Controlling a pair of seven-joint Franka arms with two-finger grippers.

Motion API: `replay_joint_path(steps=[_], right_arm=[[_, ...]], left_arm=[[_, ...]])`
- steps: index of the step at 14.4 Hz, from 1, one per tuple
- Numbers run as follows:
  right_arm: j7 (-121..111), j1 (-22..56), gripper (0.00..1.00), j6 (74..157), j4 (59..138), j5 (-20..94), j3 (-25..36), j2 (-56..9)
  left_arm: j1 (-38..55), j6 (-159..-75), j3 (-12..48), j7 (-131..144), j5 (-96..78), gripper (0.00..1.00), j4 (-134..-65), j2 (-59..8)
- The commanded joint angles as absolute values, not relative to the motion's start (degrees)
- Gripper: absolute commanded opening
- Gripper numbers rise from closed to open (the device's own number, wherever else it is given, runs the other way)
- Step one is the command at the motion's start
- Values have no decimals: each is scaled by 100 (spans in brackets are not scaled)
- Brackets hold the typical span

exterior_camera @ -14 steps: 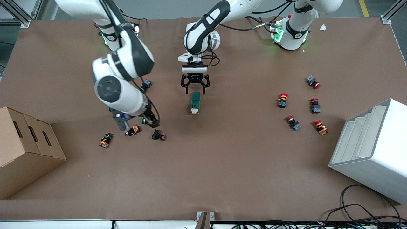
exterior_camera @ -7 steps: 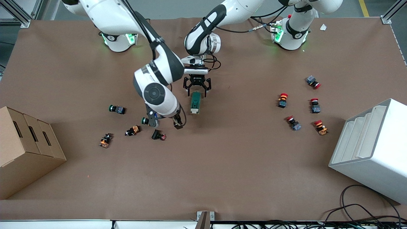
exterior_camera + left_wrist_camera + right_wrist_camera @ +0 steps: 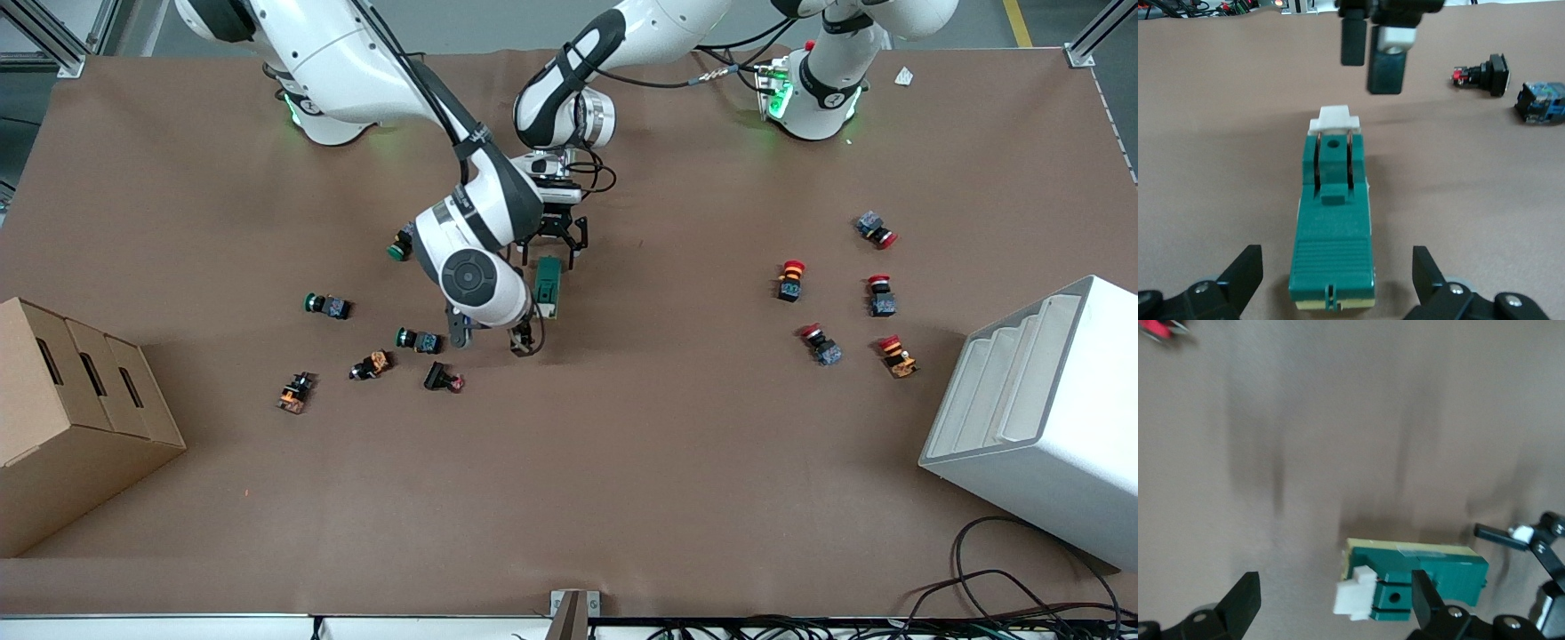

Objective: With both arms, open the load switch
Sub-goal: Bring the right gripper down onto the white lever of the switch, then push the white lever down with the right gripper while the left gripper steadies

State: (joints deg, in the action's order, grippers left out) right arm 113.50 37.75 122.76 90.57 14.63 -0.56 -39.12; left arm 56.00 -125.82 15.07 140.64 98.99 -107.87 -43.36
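The load switch (image 3: 548,286) lies flat mid-table, a dark-green block with its white lever (image 3: 545,311) at the end nearer the front camera. My left gripper (image 3: 552,243) is open, its fingers (image 3: 1246,272) flanking the green end (image 3: 1335,267) away from the lever without touching it. My right gripper (image 3: 489,340) is open over the table at the lever end. In the right wrist view the white lever (image 3: 1355,593) sits between the right gripper's (image 3: 1333,587) fingers, close to one of them. The left wrist view shows the right gripper (image 3: 1370,50) hanging past the lever (image 3: 1335,120).
Green-capped and orange push-buttons (image 3: 418,339) are scattered toward the right arm's end. Red-capped ones (image 3: 789,280) sit toward the left arm's end. A cardboard box (image 3: 71,418) and a white rack (image 3: 1040,418) stand at the table's two ends. Cables (image 3: 1005,596) lie by the front edge.
My right arm has swung from the push-button cluster across to the lever end of the switch. The left gripper has lowered slightly, staying open over the switch's green end.
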Motion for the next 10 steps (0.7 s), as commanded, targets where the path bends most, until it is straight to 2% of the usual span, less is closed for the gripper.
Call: replay_joint_path(steps=[1, 6, 10], right_arm=[[11601, 3823, 100, 12234, 8956, 1713, -132, -4025], [11839, 4007, 100, 12164, 8974, 1740, -158, -4104], [11927, 4043, 100, 11788, 8939, 1749, -167, -4140]], left_arm=[[5643, -12498, 1485, 14238, 10194, 99, -10767, -4456], [5713, -12498, 1485, 14669, 10406, 99, -10775, -4544], [5774, -12120, 1485, 14721, 10406, 99, -10819, -4684]])
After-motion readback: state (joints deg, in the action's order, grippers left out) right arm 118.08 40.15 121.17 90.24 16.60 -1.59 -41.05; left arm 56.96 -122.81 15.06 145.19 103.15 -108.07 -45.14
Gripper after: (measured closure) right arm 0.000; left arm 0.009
